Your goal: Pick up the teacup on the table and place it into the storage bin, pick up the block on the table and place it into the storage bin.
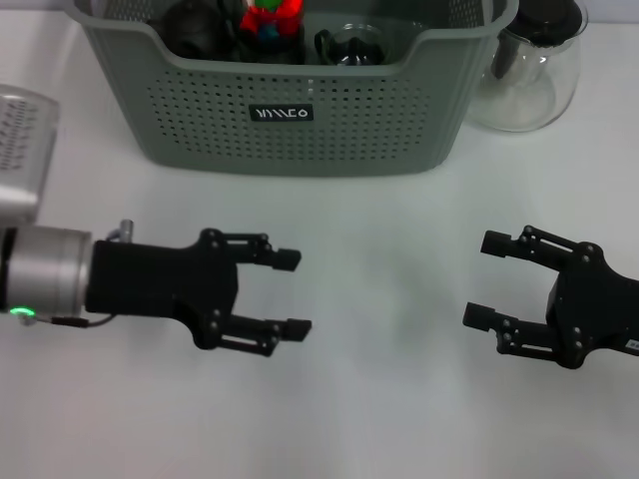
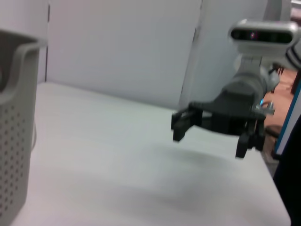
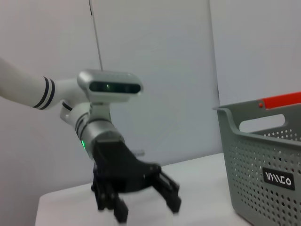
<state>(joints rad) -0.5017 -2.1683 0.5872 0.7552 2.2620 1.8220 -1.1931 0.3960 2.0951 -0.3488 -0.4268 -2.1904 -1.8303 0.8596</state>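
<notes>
The grey-green storage bin (image 1: pixel 300 130) stands at the back of the white table. Inside it lie a clear glass teacup (image 1: pixel 351 45) with a dark handle and a red, multicoloured block (image 1: pixel 272 20), both partly hidden by the rim. My left gripper (image 1: pixel 296 293) hovers open and empty above the table in front of the bin. Across from it, my right gripper (image 1: pixel 482 280) is also open and empty. The right wrist view shows the left gripper (image 3: pixel 148 209) and the bin (image 3: pixel 263 165). The left wrist view shows the right gripper (image 2: pixel 209 142) and the bin's wall (image 2: pixel 14 122).
A clear glass pitcher (image 1: pixel 529 70) with a dark lid stands right of the bin. A dark round object (image 1: pixel 195 30) also lies in the bin. A white perforated device (image 1: pixel 20 150) sits at the left edge. Bare white table (image 1: pixel 389 299) lies between the grippers.
</notes>
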